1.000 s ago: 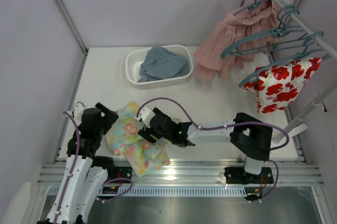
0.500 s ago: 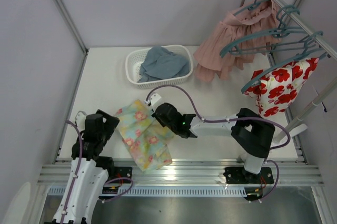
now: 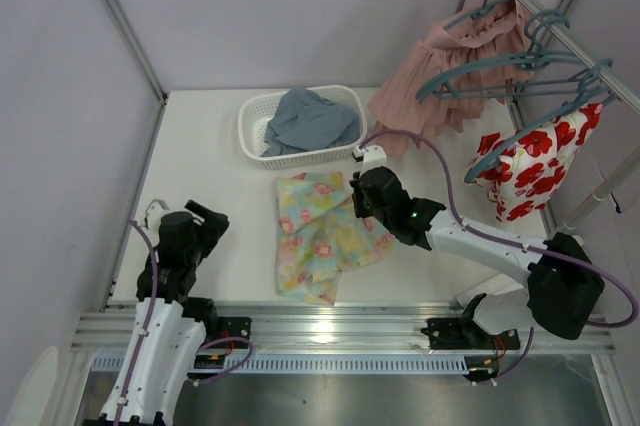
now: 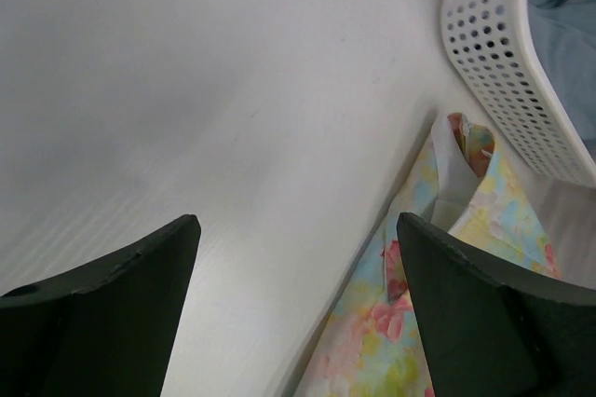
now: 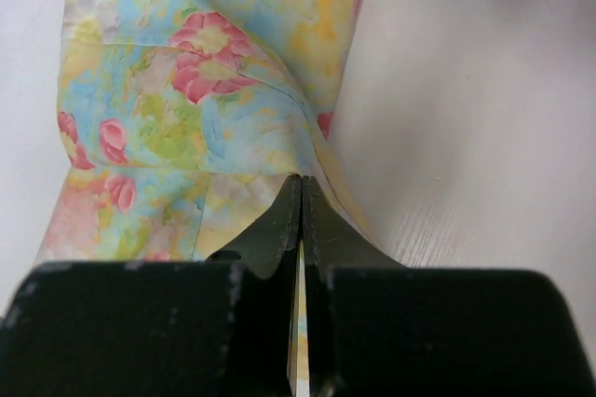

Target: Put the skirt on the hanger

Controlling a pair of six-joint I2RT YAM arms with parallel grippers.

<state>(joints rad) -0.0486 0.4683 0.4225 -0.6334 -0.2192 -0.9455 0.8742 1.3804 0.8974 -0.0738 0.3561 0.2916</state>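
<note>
Progress is judged to be early. The skirt point(image 3: 325, 236) is clamped near its 2 o'clock corner by the right gripper point(image 5: 302, 184), whose fingers are pressed together on a fold of the cloth, as seen in the right wrist view. Most of the cloth is spread on the table point(image 3: 200, 166), at 6 o'clock from the basket point(image 3: 252, 114). The left gripper point(image 4: 296, 225) is held apart and empty, at 9 o'clock from the skirt and clear of it. The hanger point(image 3: 470, 71) is seen hooked on the rail point(image 3: 560, 26) at 2 o'clock, well apart from the skirt. Carrying the skirt across and fitting it onto the hanger are left to be done.
</note>
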